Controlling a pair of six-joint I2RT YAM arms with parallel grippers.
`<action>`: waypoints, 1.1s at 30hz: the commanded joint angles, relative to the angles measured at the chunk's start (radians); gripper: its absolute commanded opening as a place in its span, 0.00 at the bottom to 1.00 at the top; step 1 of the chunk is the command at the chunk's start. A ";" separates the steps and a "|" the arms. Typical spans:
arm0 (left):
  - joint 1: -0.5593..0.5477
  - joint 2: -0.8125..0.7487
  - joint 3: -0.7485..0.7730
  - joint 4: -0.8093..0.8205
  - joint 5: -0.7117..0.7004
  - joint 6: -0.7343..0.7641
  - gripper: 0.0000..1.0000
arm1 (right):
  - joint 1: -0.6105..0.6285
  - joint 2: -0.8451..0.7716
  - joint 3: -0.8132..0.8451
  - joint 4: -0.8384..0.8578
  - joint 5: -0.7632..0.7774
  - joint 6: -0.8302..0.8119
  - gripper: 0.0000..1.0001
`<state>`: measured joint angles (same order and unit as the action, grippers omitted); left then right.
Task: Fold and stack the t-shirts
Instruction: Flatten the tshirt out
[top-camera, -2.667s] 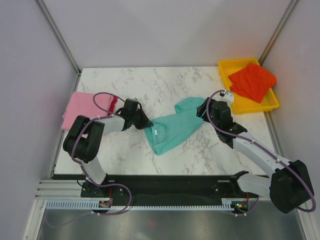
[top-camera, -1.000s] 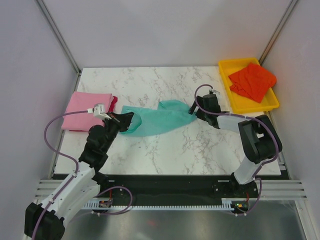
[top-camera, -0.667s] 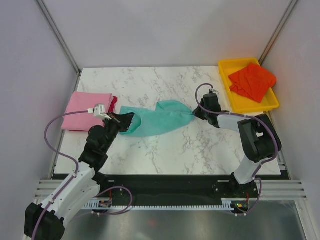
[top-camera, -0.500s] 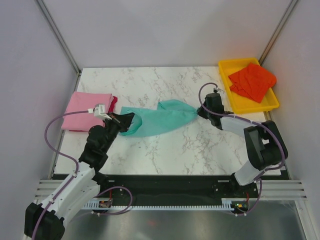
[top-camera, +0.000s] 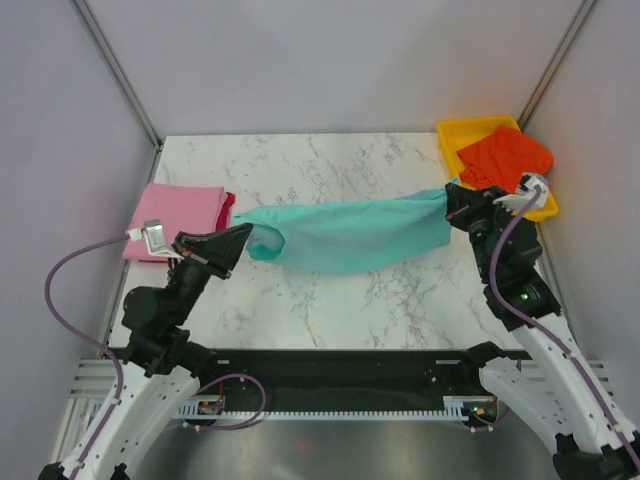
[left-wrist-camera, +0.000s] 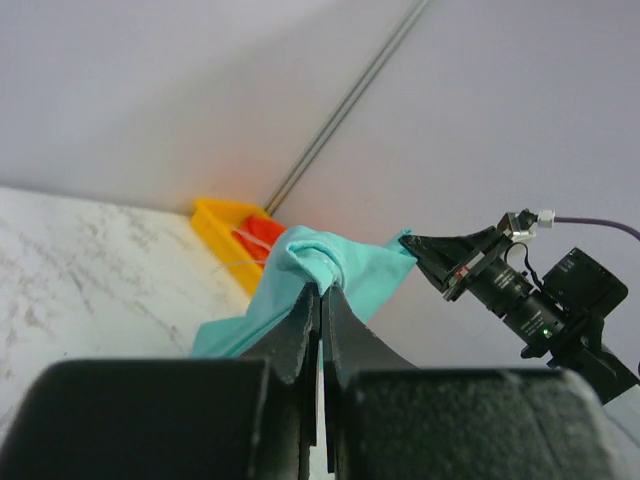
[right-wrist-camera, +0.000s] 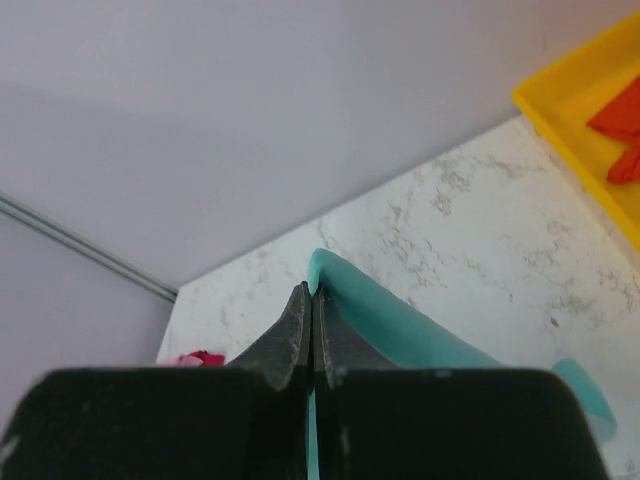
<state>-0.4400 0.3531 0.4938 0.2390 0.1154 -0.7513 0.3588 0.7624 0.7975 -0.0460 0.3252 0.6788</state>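
The teal t-shirt (top-camera: 345, 234) hangs stretched above the marble table between both arms. My left gripper (top-camera: 243, 234) is shut on its left end, cloth bunched at the tips (left-wrist-camera: 322, 262). My right gripper (top-camera: 450, 198) is shut on its right end, a teal fold (right-wrist-camera: 385, 315) running from the tips. A pink t-shirt (top-camera: 175, 217) lies folded at the table's left edge, with a crimson t-shirt (top-camera: 228, 207) peeking from under it. An orange-red t-shirt (top-camera: 505, 160) sits crumpled in the yellow tray (top-camera: 465, 133).
The yellow tray occupies the back right corner, close behind my right wrist. Grey walls enclose the table (top-camera: 330, 160) on three sides. A purple cable (top-camera: 80, 300) loops off the left arm.
Both arms pulled back and up, lifting the teal t-shirt off the table and stretching it wide. The right gripper closed on the shirt's right end a second ago.
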 joint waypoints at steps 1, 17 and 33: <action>0.000 -0.029 0.081 -0.050 0.038 -0.029 0.02 | 0.003 -0.104 0.112 -0.119 0.040 -0.064 0.00; 0.015 0.072 0.158 -0.158 -0.079 -0.042 0.02 | 0.003 0.006 0.207 -0.180 0.043 -0.110 0.00; 0.015 -0.077 0.413 -0.533 -0.032 -0.072 0.02 | 0.003 -0.100 0.488 -0.494 -0.095 -0.128 0.00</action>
<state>-0.4316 0.2638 0.8810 -0.2199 0.1131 -0.7921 0.3672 0.6537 1.2293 -0.4698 0.2005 0.5735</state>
